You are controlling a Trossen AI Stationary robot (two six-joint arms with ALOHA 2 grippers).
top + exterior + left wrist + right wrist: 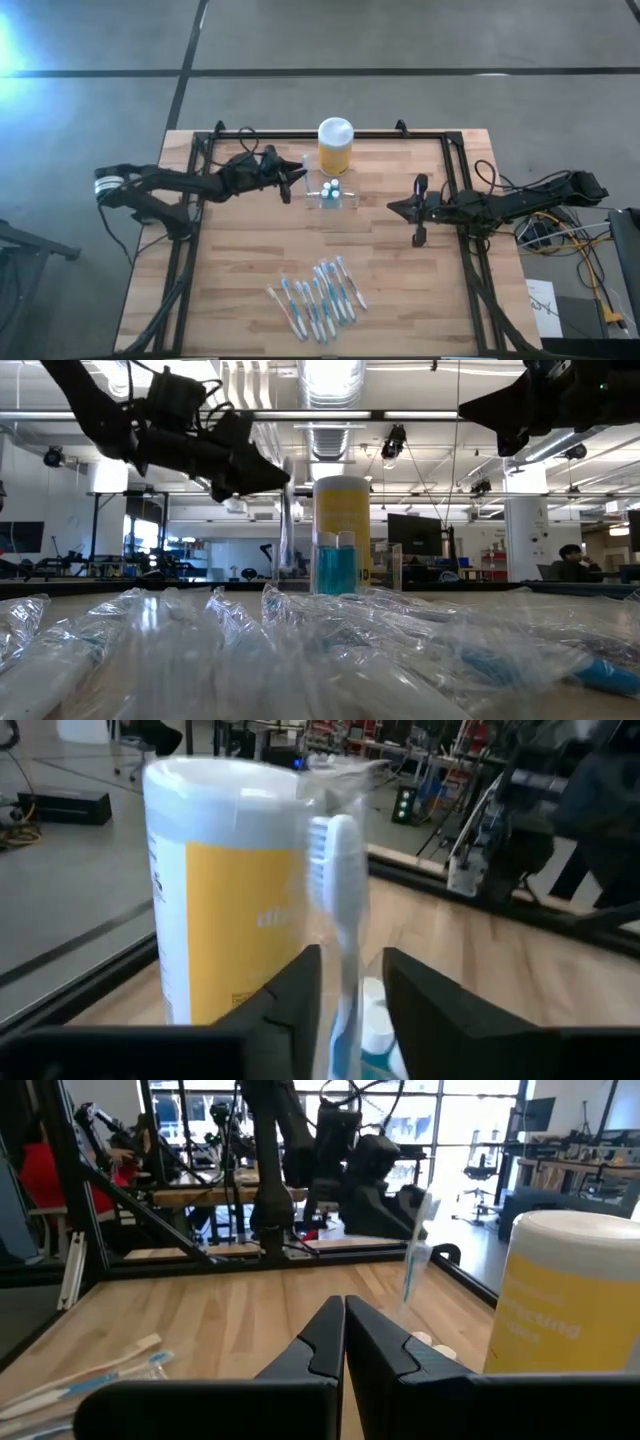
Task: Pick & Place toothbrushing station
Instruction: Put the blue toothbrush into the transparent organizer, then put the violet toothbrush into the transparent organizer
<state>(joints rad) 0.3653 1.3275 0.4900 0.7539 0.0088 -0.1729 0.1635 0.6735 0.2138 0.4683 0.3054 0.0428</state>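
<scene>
Beside the yellow jar (335, 146) on the table (240, 260) stands the toothbrushing station (331, 194), clear, light, slippery; I'd grasp its wall. My left gripper (345, 982), above it, fingers apart, flanks an upright wrapped toothbrush (340, 910). My right gripper (343, 1330) waits beyond the station, fingers together

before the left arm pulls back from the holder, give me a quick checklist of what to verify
1. Toothbrush upright between the left gripper's fingers, head up: ok.
2. Left gripper let go of the toothbrush: cannot tell; gaps show on both sides of the handle, but contact lower down is hidden.
3. Toothbrush foot seated in a slot of the toothbrushing station: cannot tell; the clear holder barely shows against the wood.
4. Yellow jar close behind the station, upright: ok, but a tight spot for pulling away.
5. Right gripper shut, empty, well off to the side: ok.
6. Wrapped toothbrushes lying at the near edge, out of the way: ok.
</scene>
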